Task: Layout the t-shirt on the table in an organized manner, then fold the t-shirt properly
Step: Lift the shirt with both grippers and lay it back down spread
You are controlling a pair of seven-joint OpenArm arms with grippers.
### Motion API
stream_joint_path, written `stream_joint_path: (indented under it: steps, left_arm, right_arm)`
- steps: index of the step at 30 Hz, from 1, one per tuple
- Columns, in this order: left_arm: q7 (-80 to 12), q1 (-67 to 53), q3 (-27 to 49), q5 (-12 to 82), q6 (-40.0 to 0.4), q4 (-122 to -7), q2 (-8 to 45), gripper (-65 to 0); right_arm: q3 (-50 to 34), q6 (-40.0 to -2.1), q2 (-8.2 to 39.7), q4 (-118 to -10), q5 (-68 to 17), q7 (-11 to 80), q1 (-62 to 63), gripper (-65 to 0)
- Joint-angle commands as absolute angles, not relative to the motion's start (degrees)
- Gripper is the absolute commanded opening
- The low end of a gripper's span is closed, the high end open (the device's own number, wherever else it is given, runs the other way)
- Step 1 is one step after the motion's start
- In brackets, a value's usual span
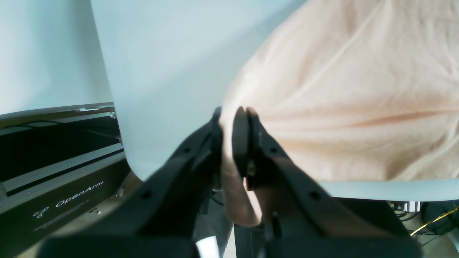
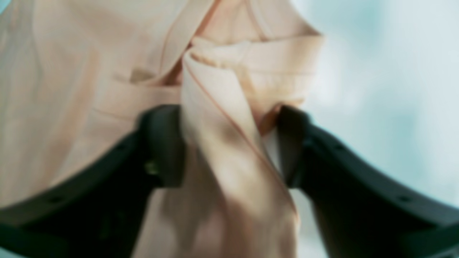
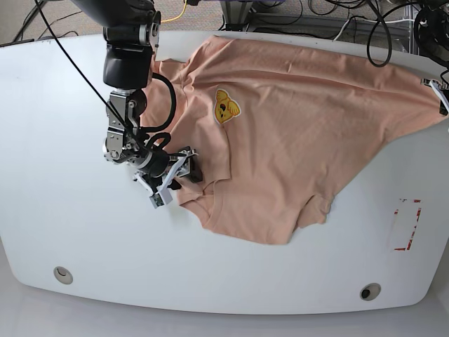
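Left fingers (image 1: pixel 233 118) pinched the t-shirt (image 3: pixel 295 133) hem; right fingers (image 2: pixel 229 143) stood apart around a sleeve fold; still spreading, needing that side gripped and drawn flat over the worktop (image 3: pixel 63 210).

Matte black curved fingers (image 1: pixel 247 143) on the left gripper (image 1: pixel 233 132), small round screw holes along each one. Same black fingers (image 2: pixel 161 143) on the right gripper (image 2: pixel 229 143), blurry up close. Right arm (image 3: pixel 128 49) black up top, silvery wrist, looping black cables, white bits by the fingers.
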State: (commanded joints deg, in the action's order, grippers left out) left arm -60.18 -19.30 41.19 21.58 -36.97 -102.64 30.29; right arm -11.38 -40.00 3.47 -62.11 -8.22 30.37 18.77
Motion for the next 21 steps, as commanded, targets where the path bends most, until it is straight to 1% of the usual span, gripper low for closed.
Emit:
stream_joint_path:
  steps: [1,2,3,4,5,12,17,21]
  left_arm:
    - [-60.18,-19.30,41.19,21.58,-36.97,-102.64,30.29,-65.0]
    - [-60.18,-19.30,41.19,21.58,-36.97,-102.64,30.29,-65.0]
    - [-60.18,-19.30,41.19,21.58,-36.97,-102.64,30.29,-65.0]
    - [-60.18,-19.30,41.19,21.58,-36.97,-102.64,30.29,-65.0]
    - [-60.18,-19.30,41.19,21.58,-36.97,-102.64,30.29,-65.0]
    - [-60.18,-19.30,41.19,21.58,-36.97,-102.64,30.29,-65.0]
    - [-60.18,-18.07,41.19,21.58,-36.97,-102.64,30.29,-65.0]
    - [-60.18,-16.04,41.19,21.58,-36.97,-102.64,30.29,-65.0]
  right_arm:
    - [-11.38,-40.00,3.47,-62.11,-8.22,30.37,18.77,-49.8]
    - [-11.38,-40.00,3.47,-62.20,-8.22,30.37,18.77,-54.5]
    - [-11.30,-40.00,3.47,-62.46,-8.22,30.55,18.77,-61.0]
    - [-11.30,-40.00,3.56,-62.81,-8.22,30.90,18.77,-64.0]
    - [-11.38,-40.00,3.65,-63.69,-8.22,31.69,18.68,-65.0]
    - [-11.47,-40.00,3.56,-75.03,-8.40,36.70,15.87,-65.0]
    - [-11.56,-40.00,3.47,-84.97,-8.40,42.68,13.49,-65.0]
    - [-11.56,-40.00,3.65,-92.09,-8.22,44.18,11.30,-65.0]
